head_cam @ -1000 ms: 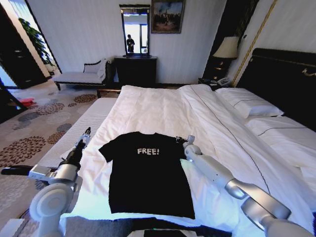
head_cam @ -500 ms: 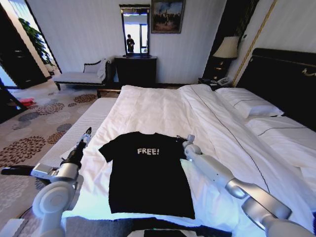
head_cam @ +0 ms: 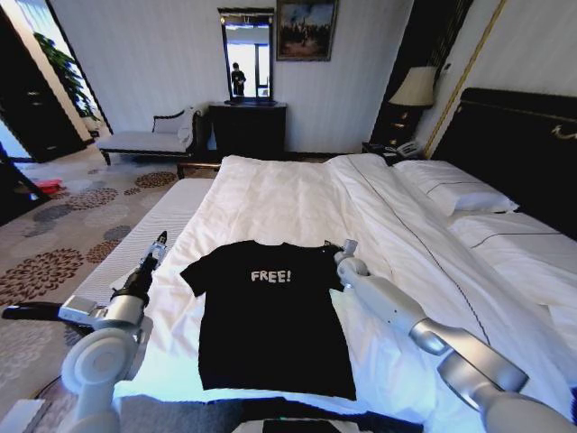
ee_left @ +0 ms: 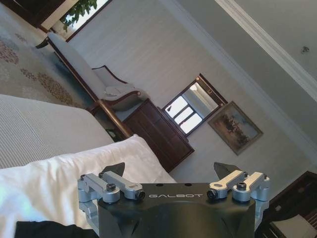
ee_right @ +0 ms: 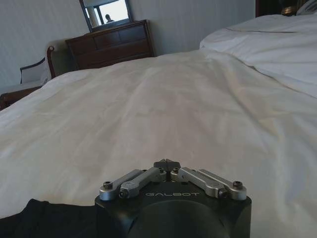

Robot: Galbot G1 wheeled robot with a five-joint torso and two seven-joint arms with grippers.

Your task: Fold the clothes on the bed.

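The black T-shirt [head_cam: 275, 320] lies flat, chest lettering up, on the near part of the bed [head_cam: 297, 194], its hem toward the foot edge at 6 o'clock and its collar pointing to 12. At about 10 o'clock of the shirt, the left pincer [head_cam: 155, 248] hangs released and apart from the sleeve, out near the mattress side. At about 2 o'clock, the right pincer [head_cam: 335, 255] sits clenched at the right sleeve and shoulder corner; whether cloth is caught between its fingers cannot be told. The likely fault is a grip that takes the white duvet [head_cam: 270, 207] with the thin cotton, or only one layer, so that a fold drags the bedding or comes out skewed. The left arm has little room beside the bed edge, where a sleeve might slip off. Farther toward 12 o'clock the duvet lies broad and bare, and the pillows [head_cam: 455, 194] sit well away at 2.
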